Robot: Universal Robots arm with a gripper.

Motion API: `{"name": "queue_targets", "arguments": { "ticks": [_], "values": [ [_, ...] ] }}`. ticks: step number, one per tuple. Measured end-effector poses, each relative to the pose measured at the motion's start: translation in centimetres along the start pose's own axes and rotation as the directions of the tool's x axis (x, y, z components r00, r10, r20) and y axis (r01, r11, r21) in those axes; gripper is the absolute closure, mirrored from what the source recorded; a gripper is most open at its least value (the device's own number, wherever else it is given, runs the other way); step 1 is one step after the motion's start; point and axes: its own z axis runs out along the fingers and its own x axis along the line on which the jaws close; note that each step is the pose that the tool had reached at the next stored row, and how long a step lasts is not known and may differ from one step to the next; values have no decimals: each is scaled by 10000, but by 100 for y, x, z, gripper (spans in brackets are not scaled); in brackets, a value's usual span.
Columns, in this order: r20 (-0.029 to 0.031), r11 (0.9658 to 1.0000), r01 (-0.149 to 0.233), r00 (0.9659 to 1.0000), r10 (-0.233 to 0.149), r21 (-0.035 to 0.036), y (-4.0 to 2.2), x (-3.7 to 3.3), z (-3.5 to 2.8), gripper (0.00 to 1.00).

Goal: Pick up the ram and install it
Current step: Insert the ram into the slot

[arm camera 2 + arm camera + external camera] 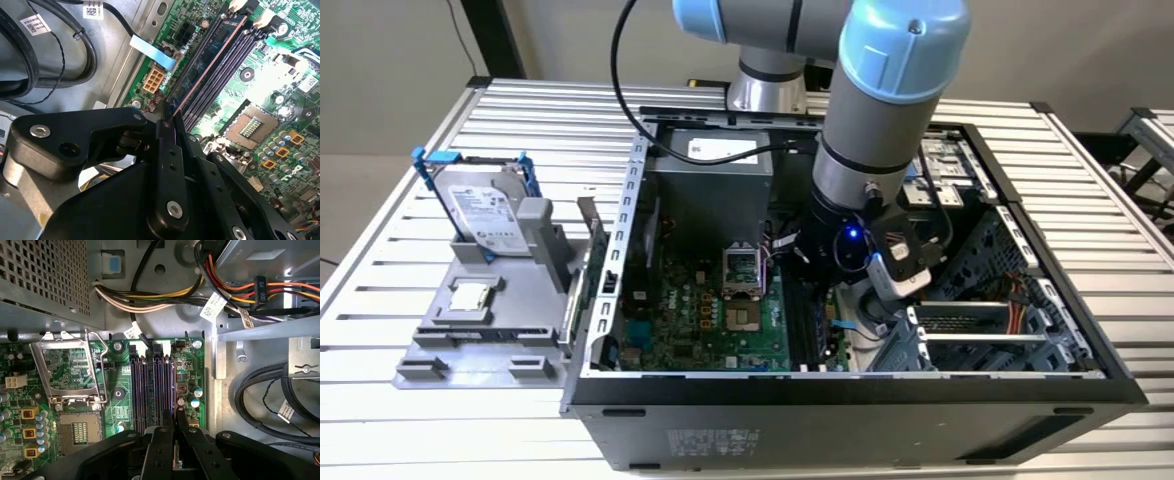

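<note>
In the exterior view we see the arm point(887, 110) reaching down into the open case point(854, 385) on the slatted surface point(440, 400), its gripper point(834, 300) low over the board point(707, 320) beside the slots. On the exterior view's left, outside the case, a gray holder point(494, 330) carries a hard drive point(487, 205) and a small chip point(470, 295). In the second wrist view we find the gripper point(172, 127) narrowed on the ram point(210, 65), a thin bluish stick that stands on edge in one of the slots point(225, 65), near the open socket point(250, 127). In the first wrist view the gripper point(175, 422) pinches the ram's point(174, 390) end, in line with the slots point(150, 390), between the socket point(77, 427) and the case wall.
</note>
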Motion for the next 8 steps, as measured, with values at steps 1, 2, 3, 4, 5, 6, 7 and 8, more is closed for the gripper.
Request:
{"name": "queue_targets", "arguments": {
  "ticks": [1, 2, 3, 4, 5, 6, 7, 8],
  "values": [
    [0, 10000, 0, 10000, 0, -1, 0, 0, 0, 100],
    [0, 10000, 0, 10000, 0, -1, -1, 0, 0, 100],
    [0, 10000, 3, 10000, -3, -1, -2, 0, 0, 100],
    [-1, 10000, 11, 10000, -11, -2, -4, 0, -3, 100],
    [-1, 10000, 28, 10000, -28, -13, -6, -1, -5, 100],
    [-1, 10000, 51, 10000, -51, -29, -7, -1, -7, 100],
    [-2, 10000, 78, 10000, -78, -37, -9, -1, -10, 100],
    [-3, 10000, 88, 10000, -88, -44, -13, -1, -16, 100]
  ]
}}
